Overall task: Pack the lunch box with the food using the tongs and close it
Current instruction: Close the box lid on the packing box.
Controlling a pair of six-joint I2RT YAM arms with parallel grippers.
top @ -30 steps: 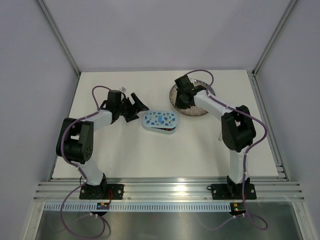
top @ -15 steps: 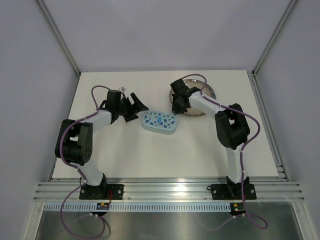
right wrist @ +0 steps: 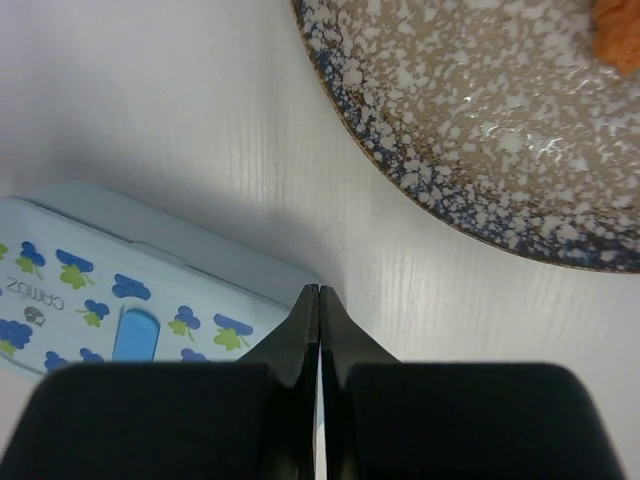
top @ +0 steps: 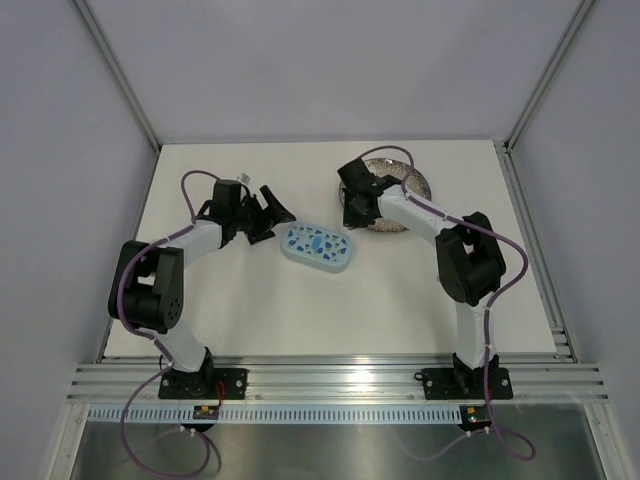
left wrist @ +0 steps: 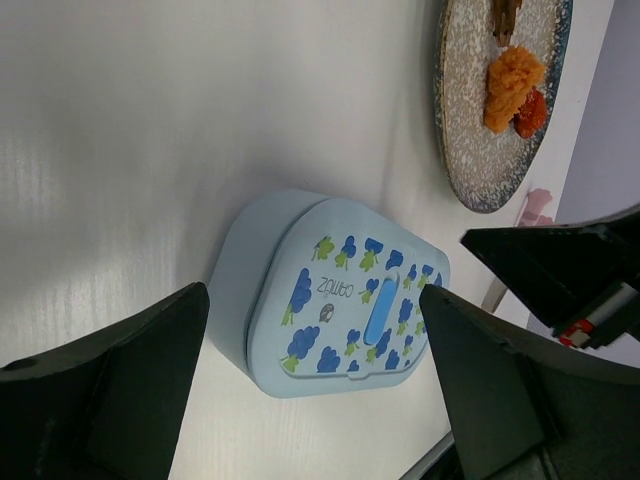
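The pale-blue lunch box (top: pixel 318 247) lies mid-table with its blue-speckled lid (left wrist: pixel 362 302) on top. My left gripper (top: pixel 270 212) is open just left of it, and the box shows between its fingers (left wrist: pixel 120 385) in the left wrist view. My right gripper (top: pixel 352 208) is shut and holds nothing. Its tip (right wrist: pixel 319 292) sits at the box's right end (right wrist: pixel 110 285), beside the plate. Orange food (left wrist: pixel 512 82), a red piece (left wrist: pixel 532 112) and a brown piece (left wrist: pixel 505 14) lie on the grey speckled plate (left wrist: pixel 480 150). I cannot make out the tongs for sure.
The round plate (top: pixel 412 186) stands at the back right, partly under the right arm. A small pale pink thing (left wrist: pixel 537 206) lies by the plate's rim. Grey walls close in the table on three sides.
My right gripper has moved only a little, near the lunch box's end. The lid, askew a second ago with a red gap beneath, now lies flat. The left arm has hardly moved.
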